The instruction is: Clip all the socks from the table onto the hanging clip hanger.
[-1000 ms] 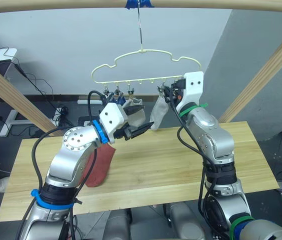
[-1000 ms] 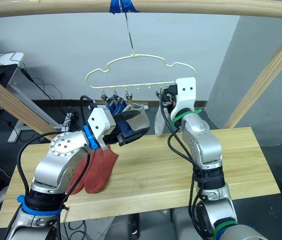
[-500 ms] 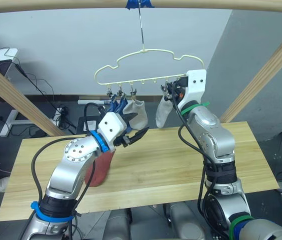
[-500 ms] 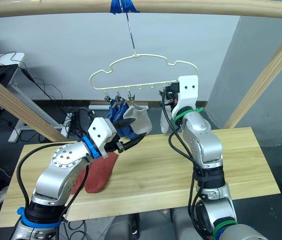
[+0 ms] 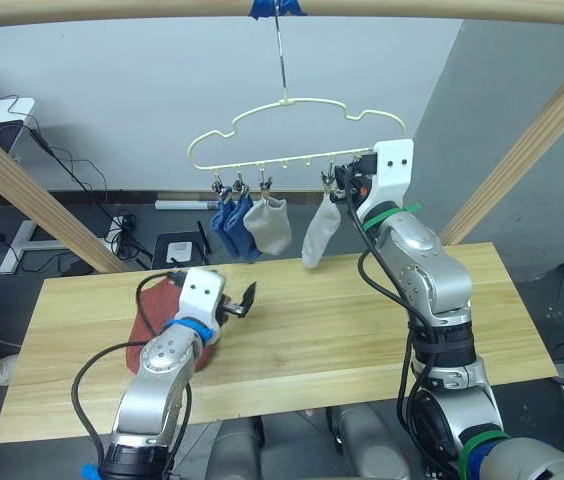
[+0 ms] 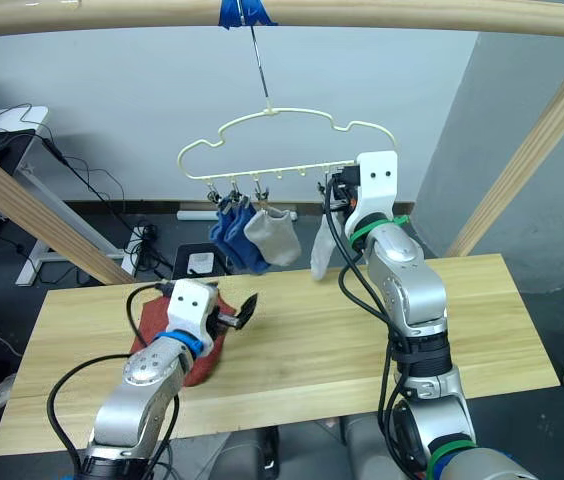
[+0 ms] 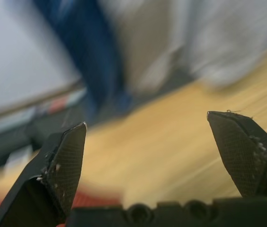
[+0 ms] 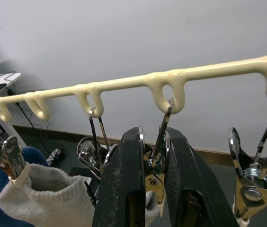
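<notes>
No readable writing anywhere. Over the tabletop point(image 5: 362, 330), the left tool point(image 5: 245, 298) gapes wide, empty, just past a rust-red sock point(image 5: 152, 322) partly hidden by its arm. Above, the clip hanger point(image 5: 292, 135) carries two blue socks point(image 5: 230, 215) and two grey socks point(image 5: 270, 224) — the right tool point(image 8: 153, 175) is pinched on a clip point(image 8: 158, 158) there.

Grey wall point(image 5: 112, 60), wooden frame point(image 5: 282, 6) (cables point(image 5: 92, 180) on floor)

rust-red socks point(image 6: 177, 335) perhaps half behind left arm
</notes>
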Controlling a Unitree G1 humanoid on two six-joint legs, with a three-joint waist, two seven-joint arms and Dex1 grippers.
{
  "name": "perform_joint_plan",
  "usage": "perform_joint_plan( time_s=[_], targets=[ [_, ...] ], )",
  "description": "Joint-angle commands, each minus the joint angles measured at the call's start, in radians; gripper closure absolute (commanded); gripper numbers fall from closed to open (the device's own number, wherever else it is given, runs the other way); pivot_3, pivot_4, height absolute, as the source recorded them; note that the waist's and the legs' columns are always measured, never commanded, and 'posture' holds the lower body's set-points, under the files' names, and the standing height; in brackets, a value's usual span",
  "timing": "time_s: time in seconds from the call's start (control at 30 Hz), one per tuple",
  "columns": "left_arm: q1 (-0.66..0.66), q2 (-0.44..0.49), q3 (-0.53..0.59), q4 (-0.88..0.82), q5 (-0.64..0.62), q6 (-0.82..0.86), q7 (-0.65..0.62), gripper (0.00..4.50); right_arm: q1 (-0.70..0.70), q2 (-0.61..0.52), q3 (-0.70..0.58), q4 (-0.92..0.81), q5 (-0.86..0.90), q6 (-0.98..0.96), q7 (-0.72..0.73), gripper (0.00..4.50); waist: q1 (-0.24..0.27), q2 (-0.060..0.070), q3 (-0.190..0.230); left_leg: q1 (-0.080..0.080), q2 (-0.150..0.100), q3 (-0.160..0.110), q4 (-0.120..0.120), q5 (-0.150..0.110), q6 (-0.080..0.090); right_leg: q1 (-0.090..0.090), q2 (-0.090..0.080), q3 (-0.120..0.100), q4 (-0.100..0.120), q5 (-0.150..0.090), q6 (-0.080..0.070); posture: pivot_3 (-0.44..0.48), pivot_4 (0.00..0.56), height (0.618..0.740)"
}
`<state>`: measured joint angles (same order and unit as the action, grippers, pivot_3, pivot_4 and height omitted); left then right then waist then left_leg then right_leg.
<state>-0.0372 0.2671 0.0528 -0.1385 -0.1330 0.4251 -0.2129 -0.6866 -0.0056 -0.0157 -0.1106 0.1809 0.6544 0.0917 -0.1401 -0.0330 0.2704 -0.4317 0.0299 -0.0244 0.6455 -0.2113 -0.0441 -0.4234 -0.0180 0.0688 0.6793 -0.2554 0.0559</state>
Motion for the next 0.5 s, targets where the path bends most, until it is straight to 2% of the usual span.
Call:
perform_joint_plan(
  time_s=[0.03, 0.17, 0.3, 0.47, 0.5],
  targets=[
    [-0.036, -0.009, 0.045, 0.095, 0.013, -0.027, 0.043, 0.0, -0.006, -0.005, 0.001, -0.051, 0.017, 0.006, 0.012, 4.32, 0.0, 0.0, 0.0, 0.0, 0.0, 0.0, 0.0, 0.0, 0.0, 0.0, 0.0, 0.0, 0.0, 0.0, 0.0, -0.173, 0.243, 0.74],
    [-0.085, -0.019, 0.068, 0.208, 0.021, -0.05, 0.076, 0.0, -0.006, -0.004, 0.006, -0.056, 0.019, 0.018, 0.018, 4.32, 0.001, 0.0, 0.0, 0.0, 0.0, 0.0, 0.0, 0.0, 0.0, 0.0, 0.0, 0.0, 0.0, 0.0, 0.0, -0.175, 0.247, 0.74],
    [-0.12, -0.024, 0.047, 0.292, 0.026, -0.038, 0.057, 0.0, -0.006, -0.003, 0.008, -0.061, 0.019, 0.025, 0.02, 4.32, 0.0, 0.0, 0.0, 0.0, 0.0, 0.0, 0.0, 0.0, 0.0, 0.0, 0.0, 0.0, 0.0, 0.0, 0.0, -0.179, 0.249, 0.74],
    [-0.139, -0.022, 0.036, 0.334, 0.03, -0.016, 0.042, 0.0, -0.005, -0.003, 0.007, -0.066, 0.019, 0.031, 0.022, 4.32, 0.0, 0.0, 0.0, 0.0, 0.0, 0.0, 0.0, 0.0, 0.0, 0.0, 0.0, 0.0, 0.0, 0.0, 0.0, -0.184, 0.249, 0.74],
    [-0.14, -0.022, 0.036, 0.335, 0.03, -0.009, 0.041, 0.19, -0.005, -0.003, 0.007, -0.067, 0.019, 0.031, 0.021, 4.32, 0.0, 0.0, 0.0, 0.0, 0.0, 0.0, 0.0, 0.0, 0.0, 0.0, 0.0, 0.0, 0.0, 0.0, 0.0, -0.185, 0.251, 0.74]
  ],
)
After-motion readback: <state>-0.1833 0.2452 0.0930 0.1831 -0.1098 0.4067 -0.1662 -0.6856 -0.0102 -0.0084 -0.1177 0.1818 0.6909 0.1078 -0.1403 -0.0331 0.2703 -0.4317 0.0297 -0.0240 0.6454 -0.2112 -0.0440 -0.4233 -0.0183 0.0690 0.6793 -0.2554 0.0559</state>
